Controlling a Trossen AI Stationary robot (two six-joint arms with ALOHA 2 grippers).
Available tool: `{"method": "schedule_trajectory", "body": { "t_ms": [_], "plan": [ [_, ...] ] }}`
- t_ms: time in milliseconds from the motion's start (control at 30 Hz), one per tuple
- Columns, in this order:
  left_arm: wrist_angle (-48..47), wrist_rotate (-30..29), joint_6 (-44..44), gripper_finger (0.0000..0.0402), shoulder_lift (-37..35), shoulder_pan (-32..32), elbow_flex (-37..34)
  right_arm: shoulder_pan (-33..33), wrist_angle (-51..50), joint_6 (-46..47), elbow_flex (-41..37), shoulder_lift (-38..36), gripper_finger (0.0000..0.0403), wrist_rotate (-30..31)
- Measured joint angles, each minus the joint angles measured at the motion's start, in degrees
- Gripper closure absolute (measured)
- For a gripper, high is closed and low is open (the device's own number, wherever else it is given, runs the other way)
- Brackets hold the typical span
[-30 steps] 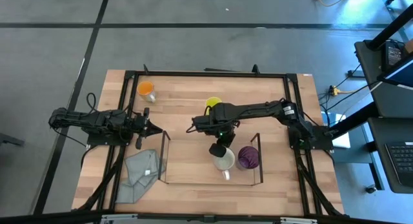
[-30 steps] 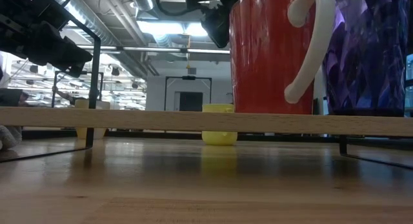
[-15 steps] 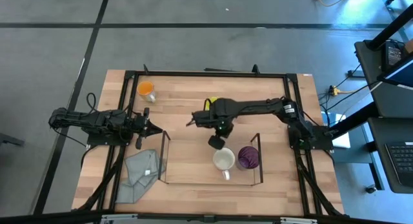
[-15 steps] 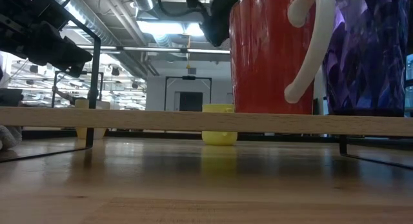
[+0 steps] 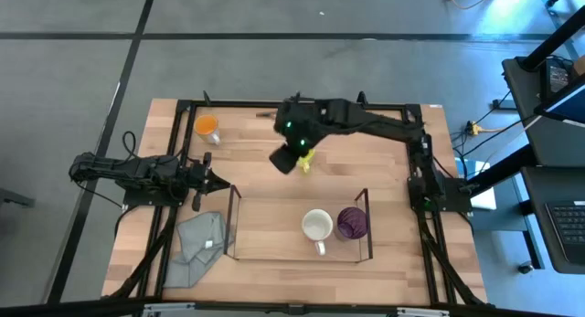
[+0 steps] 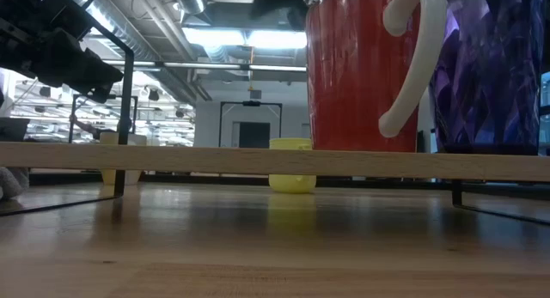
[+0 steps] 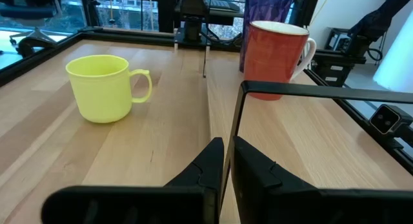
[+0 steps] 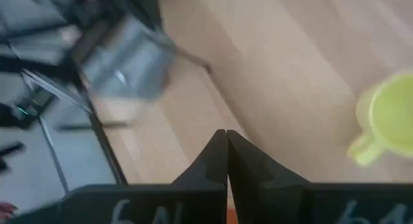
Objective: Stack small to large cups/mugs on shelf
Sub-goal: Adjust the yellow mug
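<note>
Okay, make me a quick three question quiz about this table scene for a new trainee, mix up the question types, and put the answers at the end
1. True or false: the red mug and purple tumbler stand on the shelf.
2. Which cup is nearest the right gripper? A) orange cup B) yellow mug C) purple tumbler
3. Fill in: the grey cloth lies just outside the shelf's ____ end.

Key: 1 true; 2 B; 3 left. The left gripper waits near the shelf's left end.

Bright, even light falls from ceiling strips (image 6: 258,38) behind my surface (image 5: 265,184), casting only soft shadows. My right wrist view is smeared with motion blur. The low view shows glare on the wood, and the near mug (image 6: 361,70) looms out of focus.
</note>
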Motion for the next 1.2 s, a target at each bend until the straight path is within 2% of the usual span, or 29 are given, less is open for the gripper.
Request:
{"method": "schedule_trajectory", "body": {
  "t_ms": [267, 633, 933, 1067, 1200],
  "plan": [
    [0.0, 0.0, 0.0, 0.0376, 0.0, 0.0, 0.0, -3.1, 10.4, -0.4, 1.5, -1.4, 0.0370, -0.5],
    [0.0, 0.0, 0.0, 0.0376, 0.0, 0.0, 0.0, -5.4, 21.2, -13.0, 1.5, -1.4, 0.0343, -1.0],
    [0.0, 0.0, 0.1, 0.0376, 0.0, 0.0, 0.0, -7.4, 21.8, -23.9, 1.1, -1.3, 0.0343, -1.0],
    [0.0, 0.0, 0.0, 0.0376, 0.0, 0.0, 0.0, -9.9, 20.4, -24.2, 0.3, -1.3, 0.0343, -1.5],
    [0.0, 0.0, 0.0, 0.0376, 0.0, 0.0, 0.0, -13.2, 18.7, -22.9, 0.3, -0.8, 0.0343, -5.9]
  ]
}}
